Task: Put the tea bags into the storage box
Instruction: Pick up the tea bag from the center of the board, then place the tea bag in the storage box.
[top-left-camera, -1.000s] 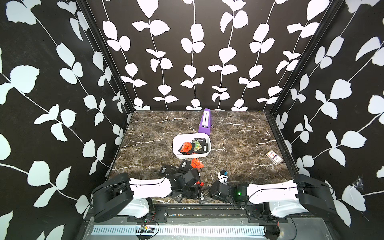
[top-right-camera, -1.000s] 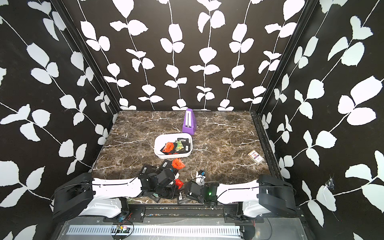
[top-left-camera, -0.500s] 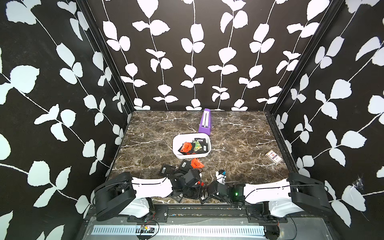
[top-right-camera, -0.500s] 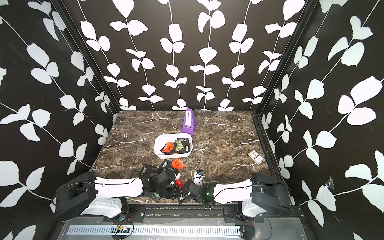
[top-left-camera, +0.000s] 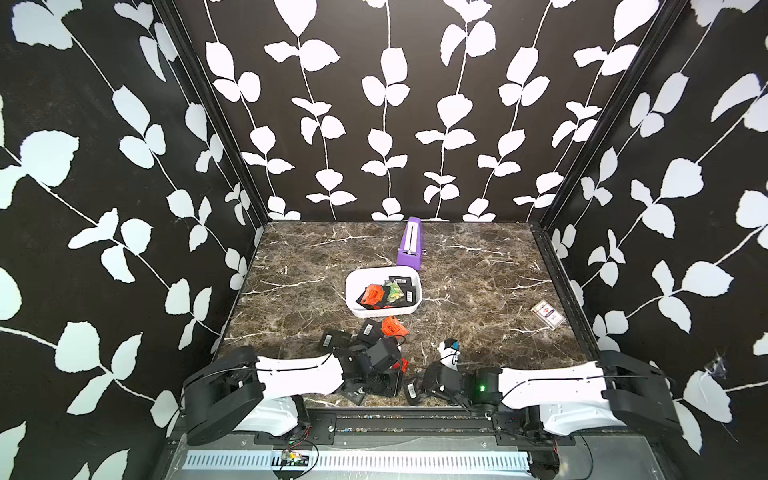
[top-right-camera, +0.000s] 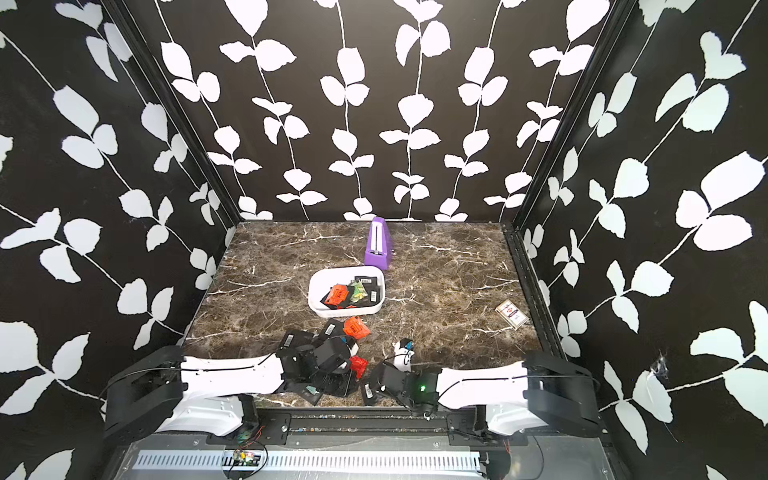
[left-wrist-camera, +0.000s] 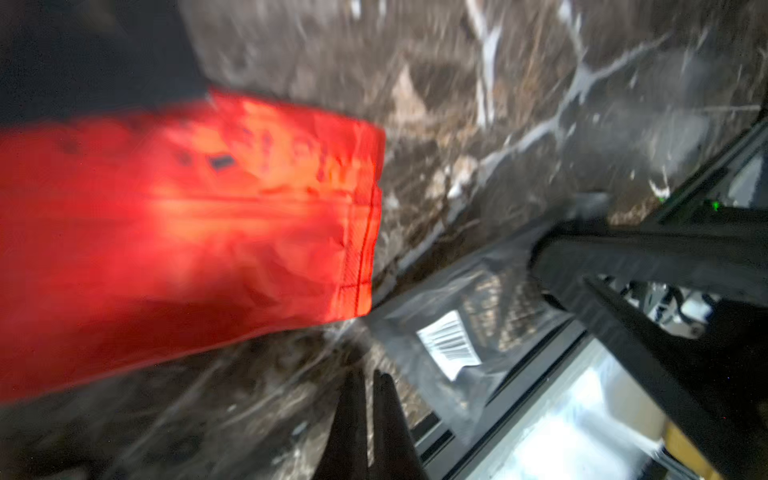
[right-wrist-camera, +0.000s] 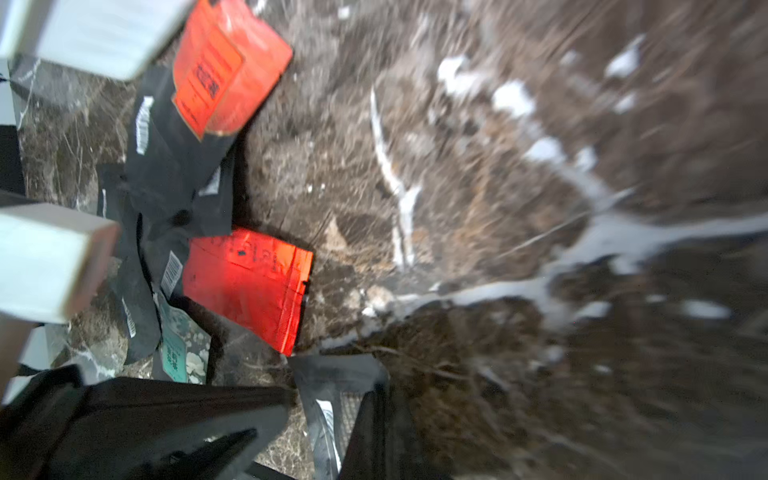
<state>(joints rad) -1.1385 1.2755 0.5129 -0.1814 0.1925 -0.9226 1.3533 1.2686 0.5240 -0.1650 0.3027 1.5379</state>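
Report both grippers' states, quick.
Left gripper: shut; whether it pinches the red-orange tea bag cannot be told.
Right gripper: shut on a black tea bag with a barcode label.

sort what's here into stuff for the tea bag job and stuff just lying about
For the job:
- tea bags, some loose, some already in the box
- storage box

Just lying about:
- purple box
- card pack
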